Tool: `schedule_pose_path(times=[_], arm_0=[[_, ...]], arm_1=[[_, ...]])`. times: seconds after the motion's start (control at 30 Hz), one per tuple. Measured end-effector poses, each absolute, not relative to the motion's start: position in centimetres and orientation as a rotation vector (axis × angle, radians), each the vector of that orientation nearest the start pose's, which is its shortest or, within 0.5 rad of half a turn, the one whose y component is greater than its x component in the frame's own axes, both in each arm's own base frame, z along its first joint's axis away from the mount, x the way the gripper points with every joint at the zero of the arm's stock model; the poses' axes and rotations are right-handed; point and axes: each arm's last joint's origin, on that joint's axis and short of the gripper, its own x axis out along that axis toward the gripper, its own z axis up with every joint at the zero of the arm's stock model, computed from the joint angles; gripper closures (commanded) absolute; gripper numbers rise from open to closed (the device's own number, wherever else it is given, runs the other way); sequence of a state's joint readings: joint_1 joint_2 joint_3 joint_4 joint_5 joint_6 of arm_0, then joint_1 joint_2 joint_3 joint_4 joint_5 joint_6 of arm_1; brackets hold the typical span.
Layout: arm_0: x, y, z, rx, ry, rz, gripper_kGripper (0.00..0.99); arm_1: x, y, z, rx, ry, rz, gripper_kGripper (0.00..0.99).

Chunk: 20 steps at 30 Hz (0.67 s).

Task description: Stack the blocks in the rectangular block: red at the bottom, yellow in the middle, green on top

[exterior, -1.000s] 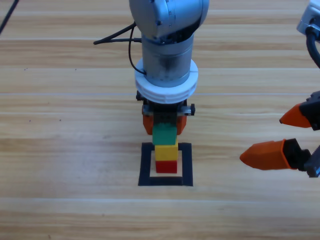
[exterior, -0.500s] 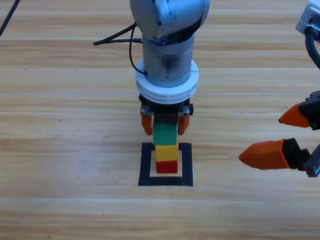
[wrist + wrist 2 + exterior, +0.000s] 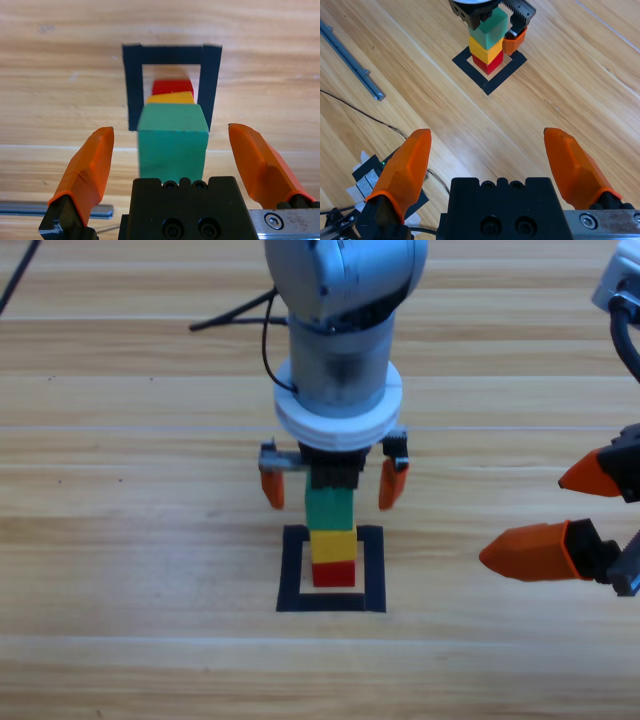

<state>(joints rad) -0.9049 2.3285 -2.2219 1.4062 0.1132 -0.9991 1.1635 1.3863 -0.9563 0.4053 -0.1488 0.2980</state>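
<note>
Red cube [image 3: 171, 86] in plain view under yellow cube [image 3: 170, 97]; right gripper [image 3: 575, 515] cut by high view's right edge

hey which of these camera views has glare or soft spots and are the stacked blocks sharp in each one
High view: soft sheen on the table, none on the sharp red, yellow and green cubes. Left wrist view: green cube crisp, the open left pincer framing it; wood above the tape square looks washed out. Right wrist view: stack small but clear; open right pincer slightly soft.
</note>
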Motion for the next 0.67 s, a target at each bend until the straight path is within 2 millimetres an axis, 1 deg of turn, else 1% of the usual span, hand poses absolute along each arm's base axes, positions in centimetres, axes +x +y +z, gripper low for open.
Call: schedule_pose_path(times=[0.07,0.13,0.2,0.27,0.3,0.33,0.37,0.4,0.5,0.53,0.57,0.6,0.67], arm_0=[[29.0,-36.2,28.8,-0.052,1.378,0.095,0.031],[27.6,-35.5,32.0,-0.068,1.289,0.074,0.031],[25.3,-34.2,36.2,-0.095,1.197,0.023,0.031],[22.5,-32.7,39.5,-0.109,1.127,-0.019,0.028],[21.1,-32.0,40.6,-0.109,1.092,-0.029,0.027],[20.1,-31.6,41.1,-0.11,1.07,-0.024,0.017],[18.9,-31.2,41.4,-0.109,1.051,-0.017,0.011],[17.6,-30.6,41.1,-0.091,1.033,-0.007,0.008],[15.2,-29.8,38.8,-0.054,1.013,-0.008,0.0],[14.1,-29.2,37.5,-0.042,0.998,-0.023,0.0],[13.3,-28.6,36.7,-0.038,0.987,-0.036,0.0],[12.4,-27.6,35.7,-0.036,0.976,-0.052,0.0],[11.5,-25.8,34.8,-0.04,0.969,-0.067,0.0]], arm_1=[[10.1,21.5,32.0,-0.27,0.811,0.823,0.0],[10.2,21.4,32.0,-0.274,0.805,0.812,0.0],[10.3,21.4,32.1,-0.279,0.794,0.79,0.0],[10.4,21.3,32.1,-0.286,0.782,0.768,0.0],[10.4,21.3,32.1,-0.286,0.781,0.765,0.0],[10.4,21.3,32.1,-0.287,0.78,0.765,0.0],[10.4,21.3,32.1,-0.287,0.78,0.763,0.0],[10.4,21.3,32.1,-0.288,0.778,0.76,0.0],[10.4,21.3,32.1,-0.289,0.775,0.756,0.0],[10.4,21.3,32.1,-0.289,0.773,0.753,0.0],[10.5,21.3,32.1,-0.288,0.771,0.753,0.0],[10.5,21.3,32.1,-0.285,0.768,0.753,0.0],[10.5,21.3,32.2,-0.283,0.766,0.754,0.0]])
